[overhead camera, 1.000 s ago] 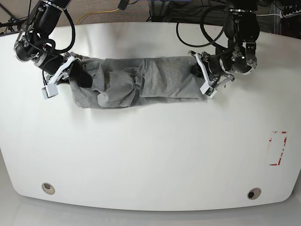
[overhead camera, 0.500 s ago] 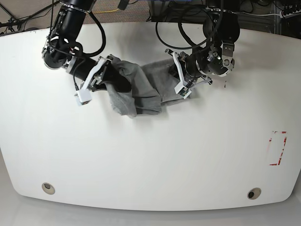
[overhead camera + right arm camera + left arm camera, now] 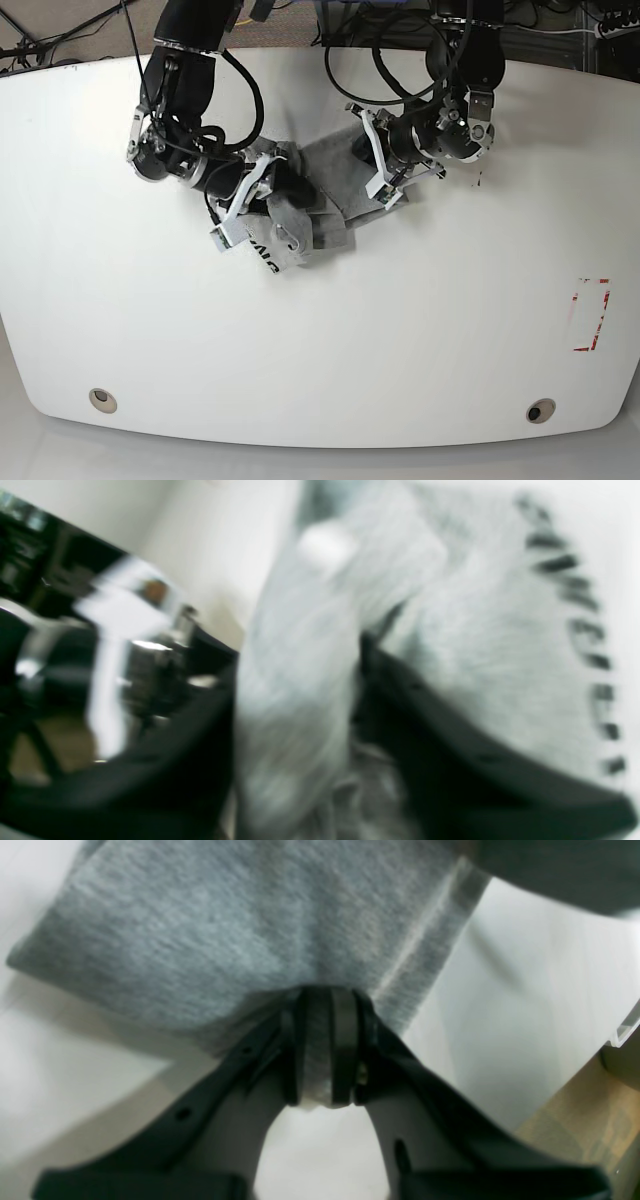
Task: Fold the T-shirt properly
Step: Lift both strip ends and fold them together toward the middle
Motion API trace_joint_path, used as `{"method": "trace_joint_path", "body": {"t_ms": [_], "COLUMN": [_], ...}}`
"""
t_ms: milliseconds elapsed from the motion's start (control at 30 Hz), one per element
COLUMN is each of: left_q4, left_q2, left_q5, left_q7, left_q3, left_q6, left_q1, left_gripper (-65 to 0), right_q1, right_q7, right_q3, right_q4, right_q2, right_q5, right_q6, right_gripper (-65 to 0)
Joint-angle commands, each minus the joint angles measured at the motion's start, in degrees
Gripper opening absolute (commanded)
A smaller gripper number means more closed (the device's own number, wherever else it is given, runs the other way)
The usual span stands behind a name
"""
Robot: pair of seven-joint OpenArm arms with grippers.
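Observation:
The grey T-shirt [image 3: 330,200] lies bunched in a heap at the table's middle back, both grippers at it. In the left wrist view my left gripper [image 3: 320,1040] is shut on a hemmed edge of the T-shirt [image 3: 200,930]; in the base view the left gripper [image 3: 358,185] sits at the heap's right side. My right gripper [image 3: 280,200] is buried in the heap's left side. The blurred right wrist view shows the right gripper [image 3: 297,695] with its jaws standing apart and a thick fold of the T-shirt [image 3: 475,645] between them, dark lettering along one edge.
The white table [image 3: 400,330] runs wide in front of the heap. A red-marked rectangle [image 3: 590,315] sits near the right edge. Two round holes [image 3: 101,400] [image 3: 540,411] lie near the front edge. Cables hang behind the table.
Both arms drew together from the ends of the stretched shirt, gathering it into a heap. The right gripper swung inward over the cloth, and its jaws have spread.

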Motion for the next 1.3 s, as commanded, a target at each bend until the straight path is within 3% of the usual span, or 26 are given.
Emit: {"method": "trace_joint_path", "body": {"t_ms": [0, 100, 233, 367, 567, 767, 1033, 1133, 1267], "left_q4": [1.31, 2.71, 3.77, 8.25, 12.91, 10.89, 9.04, 9.04, 9.04], "left_q2": [0.38, 0.56, 2.23, 2.14, 1.70, -5.77, -12.01, -12.37, -12.10], "left_q5": [-1.10, -1.10, -1.10, -1.10, -0.84, -0.84, -0.93, -0.93, -0.93], "left_q7": [-1.16, -1.16, -1.16, -1.16, -1.07, -1.07, -1.07, -1.07, -1.07], "left_q3": [-0.01, -0.89, -2.91, -7.13, -22.87, -34.91, -38.08, -38.08, -37.99], "left_q6": [-3.06, -6.22, -9.78, -9.78, -9.78, -9.78, -9.78, -9.78, -9.78], "left_q1": [-0.78, -0.78, -0.78, -0.52, -0.34, -0.87, -0.43, 0.45, 0.80], "left_gripper": [-57.9, -57.9, -57.9, -57.9, -57.9, -57.9, -57.9, -57.9, -57.9], "right_q1": [2.84, 2.84, 3.19, 4.78, 5.39, 3.81, 0.38, 0.20, 0.56], "right_q7": [2.67, 2.76, 2.76, 2.85, 5.31, 6.36, 14.19, 17.26, 21.92], "right_q3": [-3.23, -6.31, -8.95, -12.55, -15.89, -14.14, -20.20, -23.54, -25.56], "right_q4": [-0.10, 1.57, 4.73, 5.08, 5.52, 5.35, 0.51, -2.57, -6.96], "right_q2": [0.52, 0.61, 0.34, -0.18, -0.45, 1.49, 3.16, 3.16, 3.07], "right_q5": [-0.21, -1.44, -3.73, -5.57, -8.39, -8.48, -8.65, -8.65, -8.74], "right_q6": [0.36, 0.36, -0.21, -2.23, -2.14, -2.14, -2.58, -2.67, -4.78], "right_gripper": [-26.3, -18.5, -17.6, -17.4, -17.6, -17.6, -17.9, -25.5, -47.7]}}
